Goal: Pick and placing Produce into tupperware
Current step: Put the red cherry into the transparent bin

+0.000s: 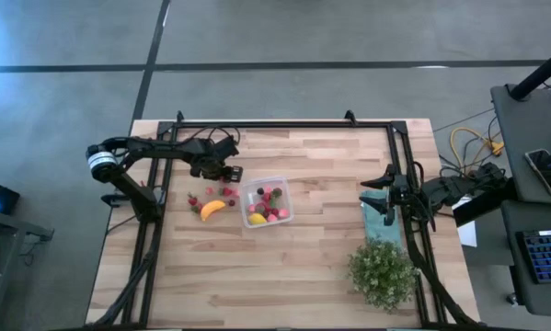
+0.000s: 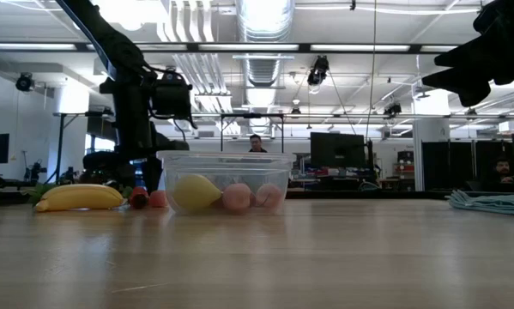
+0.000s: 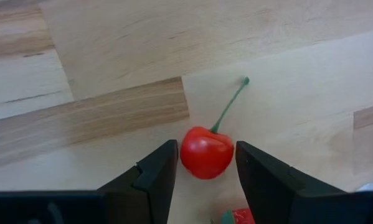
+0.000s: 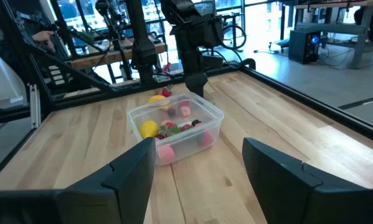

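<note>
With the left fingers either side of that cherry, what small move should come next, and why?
Probably close the fingers, then lift straight up. The left gripper has its fingers either side of the cherry, which sits on the wooden table; the grip isn't made yet. The tupperware is close by, so a short rise would clear its wall.

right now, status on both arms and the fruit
Left gripper part open around cherry beside tupperware. Right gripper open, waiting at table's right edge. Nothing in the way.

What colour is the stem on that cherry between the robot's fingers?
Green; the cherry itself is bright red. The left wrist view shows it best.
</note>
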You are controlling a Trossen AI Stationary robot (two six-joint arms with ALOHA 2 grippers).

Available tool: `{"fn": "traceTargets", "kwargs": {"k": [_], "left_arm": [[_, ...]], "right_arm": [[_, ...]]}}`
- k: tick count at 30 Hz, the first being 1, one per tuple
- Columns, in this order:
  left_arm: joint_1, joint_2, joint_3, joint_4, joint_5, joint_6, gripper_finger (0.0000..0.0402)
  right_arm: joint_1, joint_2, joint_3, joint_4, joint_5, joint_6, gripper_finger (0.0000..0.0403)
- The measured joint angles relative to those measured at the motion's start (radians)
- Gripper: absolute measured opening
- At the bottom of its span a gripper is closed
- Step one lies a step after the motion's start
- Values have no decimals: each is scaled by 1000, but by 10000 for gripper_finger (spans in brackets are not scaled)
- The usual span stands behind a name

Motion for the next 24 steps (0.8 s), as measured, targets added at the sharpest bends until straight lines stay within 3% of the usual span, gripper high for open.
{"fn": "traceTargets", "kwargs": {"k": [11, 17, 24], "left_arm": [[-1, 0, -2, 7, -16, 57, 98], [-1, 0, 9, 14, -30, 140, 105], [-4, -55, 117, 50, -88, 315, 108]], "right_arm": [[0, 0, 0, 0, 0, 0, 233], [0, 0, 0, 0, 0, 0, 233], [0, 0, 0, 0, 0, 0, 233]]}}
